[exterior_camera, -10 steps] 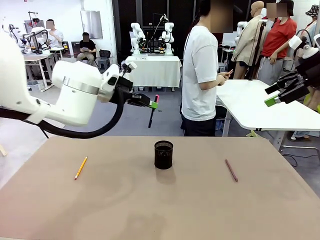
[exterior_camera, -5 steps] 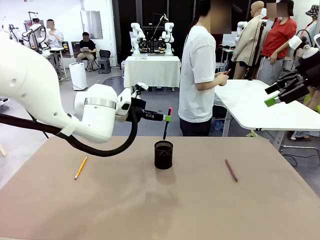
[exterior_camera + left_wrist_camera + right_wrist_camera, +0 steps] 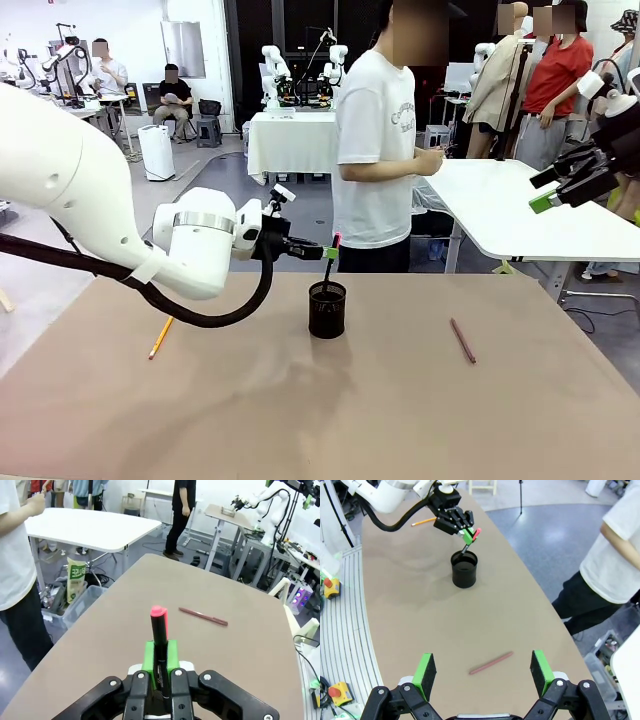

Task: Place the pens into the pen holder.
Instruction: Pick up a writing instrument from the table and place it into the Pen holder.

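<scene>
L gripper (image 3: 328,252) pinches black pen (image 3: 327,270) just above holder (image 3: 327,310), tip at rim. R gripper (image 3: 545,190) fingers spread, well right of holder.

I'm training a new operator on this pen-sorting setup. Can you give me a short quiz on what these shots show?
1. True or false: the right gripper has its jaws shut on a pen.
2. The left gripper holds the black pen: A) lying flat, B) dark tip down at the pen holder, C) pink end down.
3. How many pens lie loose on the table?
Key: 1 false, the jaws are open and empty. 2 B. 3 two: the yellow pencil and the reddish-brown pen.
</scene>
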Robot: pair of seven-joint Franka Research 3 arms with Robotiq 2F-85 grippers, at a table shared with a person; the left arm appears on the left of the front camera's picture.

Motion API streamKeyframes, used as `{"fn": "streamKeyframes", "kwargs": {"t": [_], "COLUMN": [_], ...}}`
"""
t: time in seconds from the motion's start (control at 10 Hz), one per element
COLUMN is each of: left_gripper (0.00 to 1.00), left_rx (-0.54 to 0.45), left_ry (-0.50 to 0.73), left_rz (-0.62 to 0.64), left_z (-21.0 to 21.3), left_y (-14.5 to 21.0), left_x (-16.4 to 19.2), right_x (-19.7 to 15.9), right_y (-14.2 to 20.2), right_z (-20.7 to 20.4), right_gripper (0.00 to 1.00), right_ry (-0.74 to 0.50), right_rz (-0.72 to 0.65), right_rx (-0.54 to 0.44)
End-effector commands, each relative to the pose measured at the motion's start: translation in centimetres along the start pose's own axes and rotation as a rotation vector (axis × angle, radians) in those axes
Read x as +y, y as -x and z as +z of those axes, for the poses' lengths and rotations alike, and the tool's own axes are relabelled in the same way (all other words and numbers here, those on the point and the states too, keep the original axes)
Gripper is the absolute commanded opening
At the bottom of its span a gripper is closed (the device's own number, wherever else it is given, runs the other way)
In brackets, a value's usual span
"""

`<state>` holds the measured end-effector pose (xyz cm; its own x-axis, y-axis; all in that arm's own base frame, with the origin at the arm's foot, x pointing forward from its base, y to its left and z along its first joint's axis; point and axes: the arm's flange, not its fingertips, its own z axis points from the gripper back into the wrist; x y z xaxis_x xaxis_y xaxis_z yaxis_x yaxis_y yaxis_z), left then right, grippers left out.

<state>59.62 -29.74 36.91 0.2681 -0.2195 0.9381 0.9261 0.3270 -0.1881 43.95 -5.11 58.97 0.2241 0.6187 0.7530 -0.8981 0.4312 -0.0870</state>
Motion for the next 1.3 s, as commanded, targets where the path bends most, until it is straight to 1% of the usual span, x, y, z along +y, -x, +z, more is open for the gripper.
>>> {"fn": "streamKeyframes", "kwargs": {"t": [0.0,0.3,0.4,0.5,0.6,0.8,0.9,1.0,1.2], "left_gripper": [0.32,0.92,1.00,1.00,1.00,1.00,1.00,1.00,1.00], "left_rx": [-0.041,-0.061,-0.065,-0.057,-0.019,0.076,0.110,0.139,0.201], "left_ry": [0.016,0.008,0.002,-0.021,-0.062,-0.091,-0.121,-0.115,-0.144], "left_rz": [0.005,0.023,0.034,0.048,0.033,0.041,0.063,0.086,0.067], "left_z": [-0.3,1.1,1.3,1.9,3.0,6.3,8.2,9.7,12.0], "left_y": [0.2,-0.3,-0.3,-0.5,-1.2,-3.1,-3.8,-4.4,-5.9], "left_x": [0.3,0.3,0.2,0.0,-0.2,-0.8,-1.6,-2.6,-2.8], "right_x": [0.0,0.0,0.0,0.0,0.0,0.0,0.0,0.0,0.0], "right_y": [-0.2,-0.2,-0.2,-0.2,-0.2,-0.2,-0.2,-0.2,-0.2], "right_z": [0.0,0.0,0.0,0.0,0.0,0.0,0.0,0.0,0.0], "right_gripper": [1.00,1.00,1.00,1.00,1.00,1.00,1.00,1.00,1.00], "right_ry": [0.000,0.000,0.000,0.000,0.000,0.000,0.000,0.000,0.000], "right_rz": [0.006,0.006,0.006,0.006,0.006,0.006,0.006,0.006,0.006], "right_rx": [-0.017,-0.017,-0.017,-0.017,-0.017,-0.017,-0.017,-0.017,-0.017]}}
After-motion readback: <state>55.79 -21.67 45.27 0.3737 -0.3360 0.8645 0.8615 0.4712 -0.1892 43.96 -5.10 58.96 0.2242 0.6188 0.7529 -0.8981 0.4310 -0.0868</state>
